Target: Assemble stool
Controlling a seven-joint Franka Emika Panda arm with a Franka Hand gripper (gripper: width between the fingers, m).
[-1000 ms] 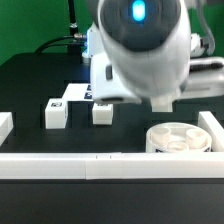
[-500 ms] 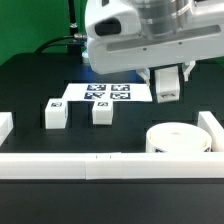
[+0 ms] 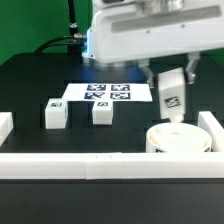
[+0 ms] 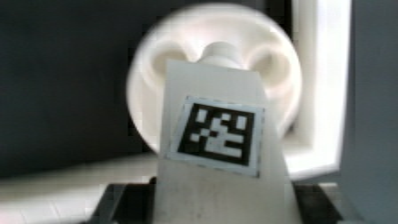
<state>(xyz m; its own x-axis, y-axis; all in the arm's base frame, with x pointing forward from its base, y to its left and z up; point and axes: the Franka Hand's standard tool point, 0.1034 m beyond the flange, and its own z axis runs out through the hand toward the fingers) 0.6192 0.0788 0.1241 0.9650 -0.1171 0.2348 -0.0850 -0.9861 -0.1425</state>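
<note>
Gripper: closed on one leg, which was held upright with its tag facing outward, above the seat; whether leg and seat touched could not be told.
Seat: round, white, on the tabletop at near right, beside the right rail.
Second leg and third leg: stood left of centre, just near of the marker board.
</note>
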